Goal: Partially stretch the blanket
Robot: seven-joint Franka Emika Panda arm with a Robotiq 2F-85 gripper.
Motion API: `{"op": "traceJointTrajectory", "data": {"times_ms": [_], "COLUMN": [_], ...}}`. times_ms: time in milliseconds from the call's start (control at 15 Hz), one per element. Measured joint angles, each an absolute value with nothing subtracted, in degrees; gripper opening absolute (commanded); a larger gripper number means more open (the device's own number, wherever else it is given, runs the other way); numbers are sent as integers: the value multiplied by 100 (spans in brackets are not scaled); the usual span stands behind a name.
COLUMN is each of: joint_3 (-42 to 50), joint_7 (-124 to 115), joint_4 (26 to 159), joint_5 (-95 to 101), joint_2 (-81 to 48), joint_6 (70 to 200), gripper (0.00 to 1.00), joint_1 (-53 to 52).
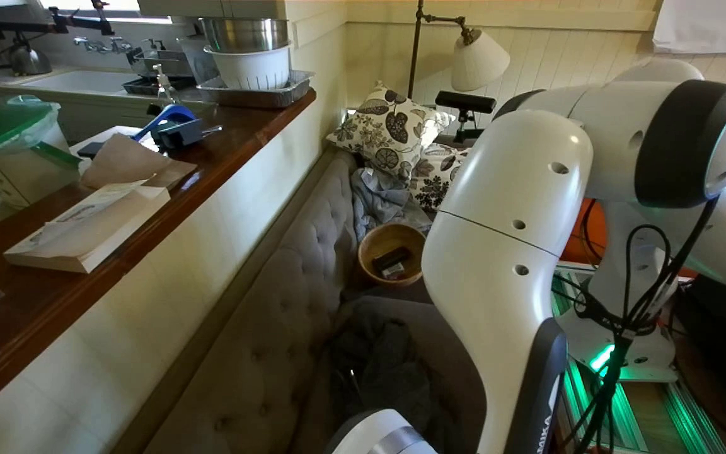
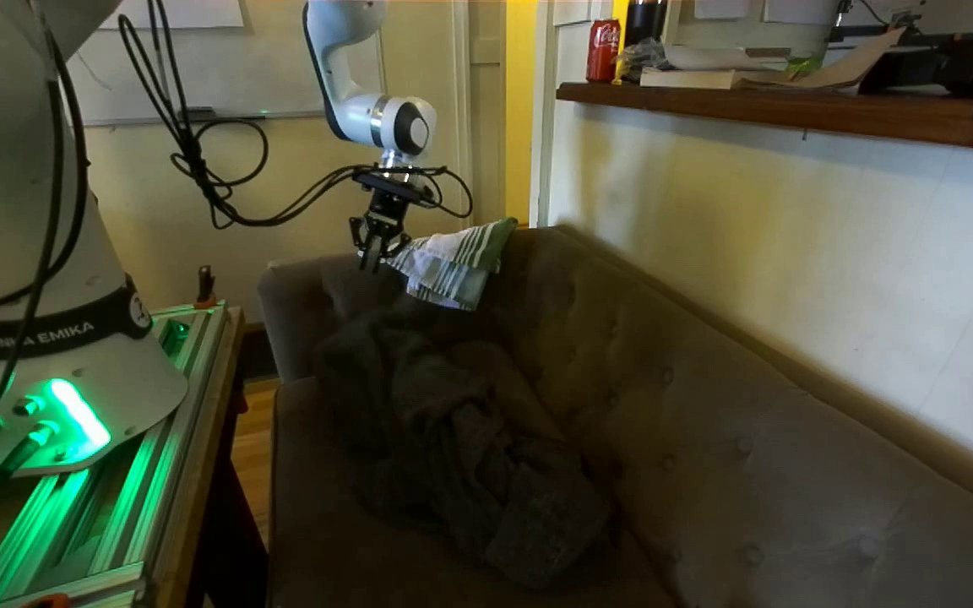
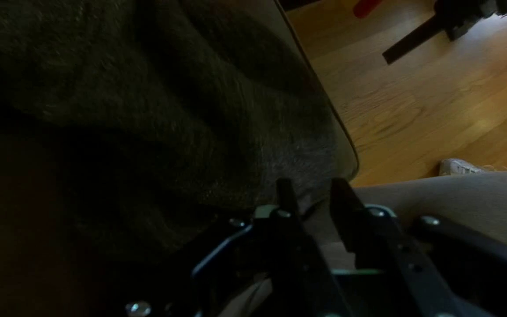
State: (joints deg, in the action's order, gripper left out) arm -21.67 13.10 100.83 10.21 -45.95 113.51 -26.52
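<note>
The blanket is a dark grey-olive wrinkled cloth lying bunched on the couch seat, seen in both exterior views (image 1: pixel 379 362) (image 2: pixel 461 431). Its far part reaches toward the couch arm. In the wrist view the blanket (image 3: pixel 183 101) fills the upper left in broad folds and runs to the seat's front corner. My gripper (image 2: pixel 374 257) hangs above the far end of the blanket, near the couch arm, pointing down. In the wrist view the gripper (image 3: pixel 313 187) has its two fingers apart with nothing between them. In an exterior view the gripper is out of sight and the arm covers part of the blanket.
The tufted couch (image 2: pixel 706 405) runs along the wall. A green-and-white striped cloth (image 2: pixel 457 262) lies on the couch back close beside the gripper. A wooden bowl (image 1: pixel 372 249) and patterned pillows (image 1: pixel 388 129) sit at the couch's opposite end. A wooden ledge (image 2: pixel 706 100) runs above.
</note>
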Motion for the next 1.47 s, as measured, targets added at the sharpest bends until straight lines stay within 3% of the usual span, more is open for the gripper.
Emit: {"op": "traceJointTrajectory", "data": {"times_ms": [400, 933, 1467], "joint_3": [-1056, 193, 744], "joint_7": [1092, 740, -398], "joint_4": [9809, 9805, 9935], "joint_5": [1152, 1146, 995], "joint_2": [-4999, -5467, -5710], "joint_6": [11761, 12502, 13092], "gripper": [99, 100, 100], "joint_1": [-2418, -911, 163]}}
